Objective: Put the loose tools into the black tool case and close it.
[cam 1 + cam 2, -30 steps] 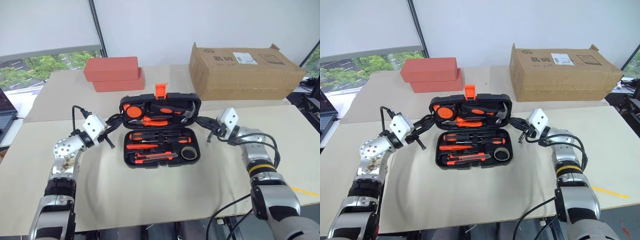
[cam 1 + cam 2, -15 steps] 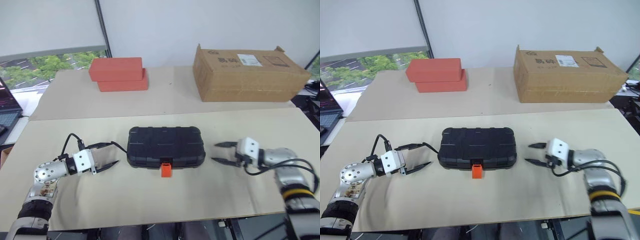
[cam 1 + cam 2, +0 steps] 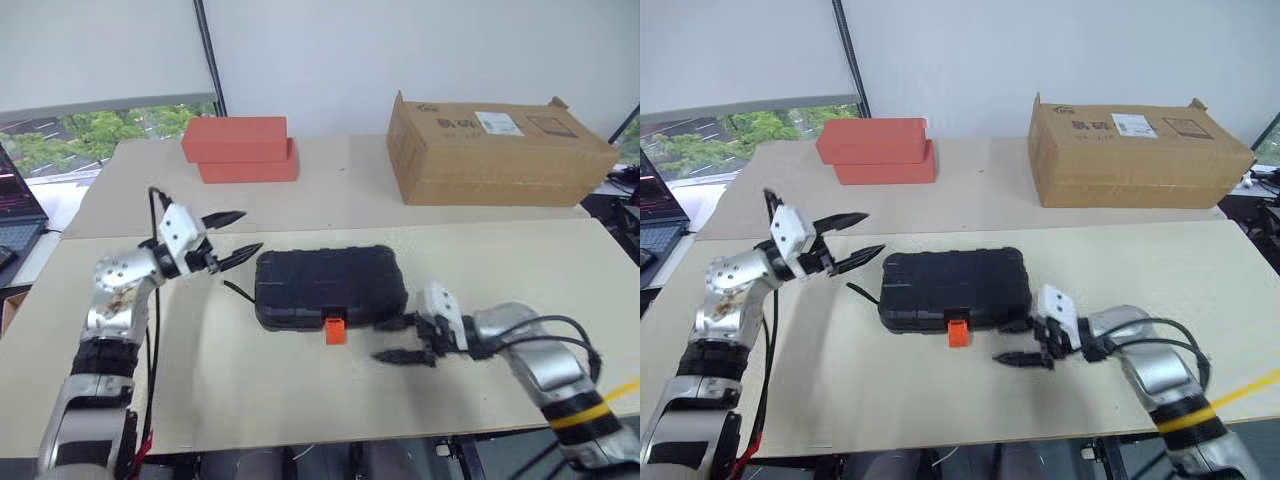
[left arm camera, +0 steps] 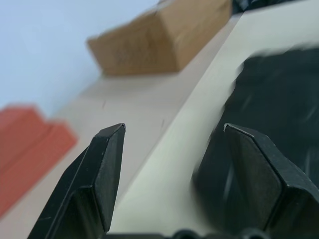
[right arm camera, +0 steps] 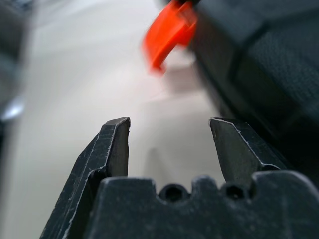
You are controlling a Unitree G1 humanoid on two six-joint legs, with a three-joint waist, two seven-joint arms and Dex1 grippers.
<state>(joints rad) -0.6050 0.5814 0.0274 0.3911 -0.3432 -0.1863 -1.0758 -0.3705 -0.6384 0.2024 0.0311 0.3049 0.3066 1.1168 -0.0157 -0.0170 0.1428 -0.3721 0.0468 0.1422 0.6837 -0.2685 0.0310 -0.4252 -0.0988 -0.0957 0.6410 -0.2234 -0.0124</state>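
Note:
The black tool case (image 3: 330,283) lies shut on the table, its orange latch (image 3: 335,329) hanging at the front edge. The loose tools are out of view. My left gripper (image 3: 247,232) hovers open above the table, just off the case's back left corner, holding nothing. My right gripper (image 3: 380,340) is low at the case's front right, open and empty, pointing toward the latch. In the right wrist view the latch (image 5: 169,30) sits ahead of the open fingers (image 5: 112,149), with the case wall (image 5: 259,64) beside them.
A cardboard box (image 3: 495,150) stands at the back right. Two stacked red blocks (image 3: 240,148) sit at the back left. A laptop (image 3: 12,215) shows at the left edge. The table's front edge (image 3: 330,435) runs close below the right gripper.
The case was open with the tools inside and is now shut. Both grippers have opened. The left gripper rose beside the case's back left corner; the right drew in low toward the latch.

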